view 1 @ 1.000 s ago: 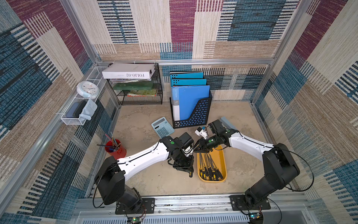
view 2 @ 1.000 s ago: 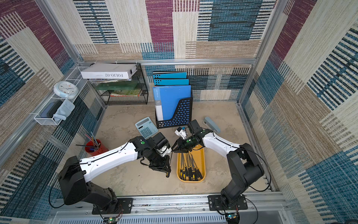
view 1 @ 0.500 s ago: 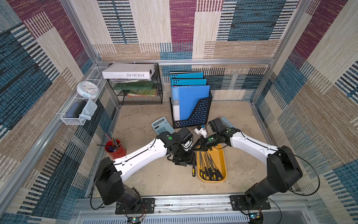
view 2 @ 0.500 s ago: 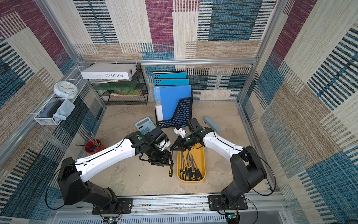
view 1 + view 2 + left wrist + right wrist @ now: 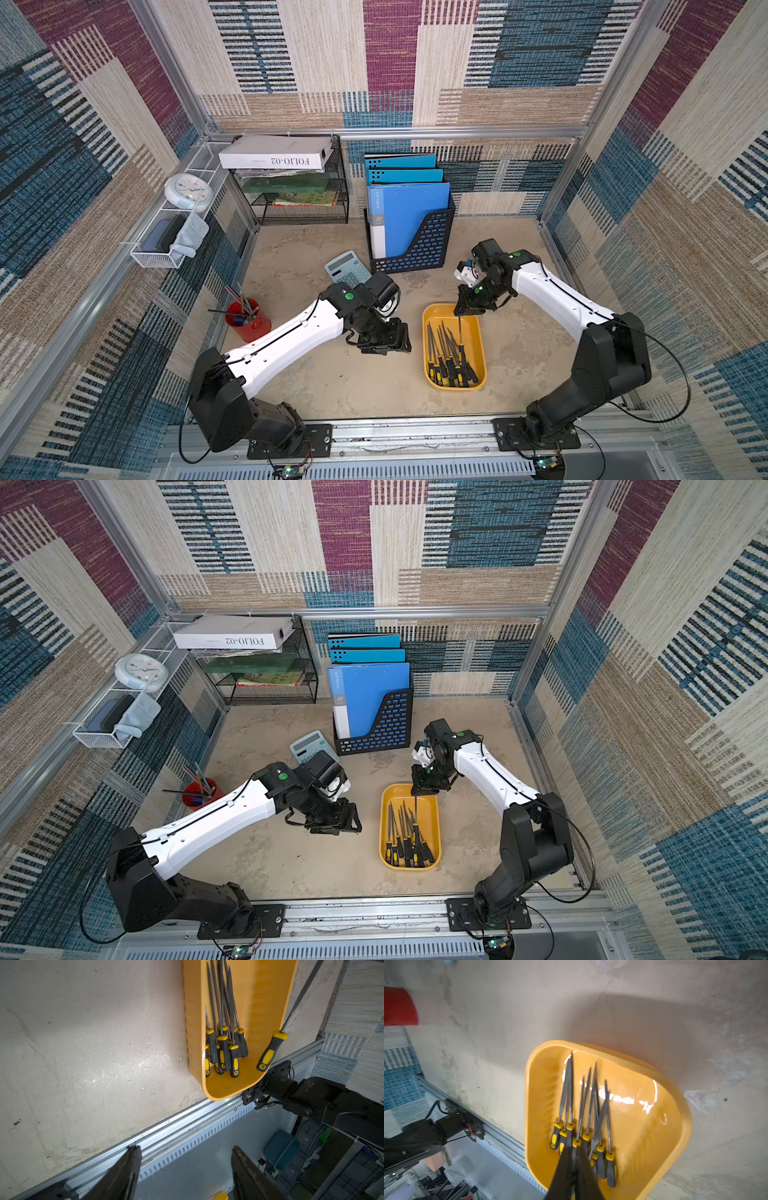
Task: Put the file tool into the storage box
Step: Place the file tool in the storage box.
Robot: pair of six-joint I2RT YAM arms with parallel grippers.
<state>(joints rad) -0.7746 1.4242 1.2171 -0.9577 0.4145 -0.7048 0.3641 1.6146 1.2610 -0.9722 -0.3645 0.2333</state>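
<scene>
Right gripper (image 5: 465, 311): I find the jaws together, clamped on the metal end of the file tool (image 5: 270, 1053). The tool hangs handle-down over the storage box (image 5: 474, 336); I cannot tell whether the handle touches it.

Left gripper (image 5: 184, 1148): jaws apart and empty, above the bare counter (image 5: 353, 386), near the box.

The box stands on the counter between my two arms. It holds a cluster of other files (image 5: 444, 365), handles toward the arm bases.
</scene>
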